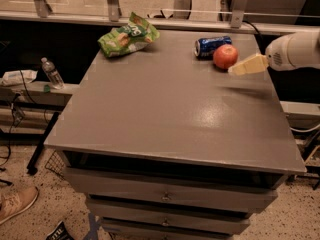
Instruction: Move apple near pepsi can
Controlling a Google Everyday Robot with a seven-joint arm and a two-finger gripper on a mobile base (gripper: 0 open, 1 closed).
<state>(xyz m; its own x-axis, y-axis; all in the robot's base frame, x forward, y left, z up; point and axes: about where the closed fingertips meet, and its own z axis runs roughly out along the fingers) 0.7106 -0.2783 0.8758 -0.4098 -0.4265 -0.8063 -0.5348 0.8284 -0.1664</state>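
The apple (225,56), red-orange and round, rests on the grey table (165,109) near its far right corner. The pepsi can (212,46), blue and lying on its side, is just behind and to the left of the apple, almost touching it. My gripper (246,65), cream-coloured on a white arm (295,50), comes in from the right edge. Its tip is just right of and below the apple, low over the table top. The apple is not lifted.
A green snack bag (128,35) lies at the table's far left. A rail with glass runs behind the table (165,19). A water bottle (52,73) stands on a low shelf at left. Drawers (165,196) are below the top.
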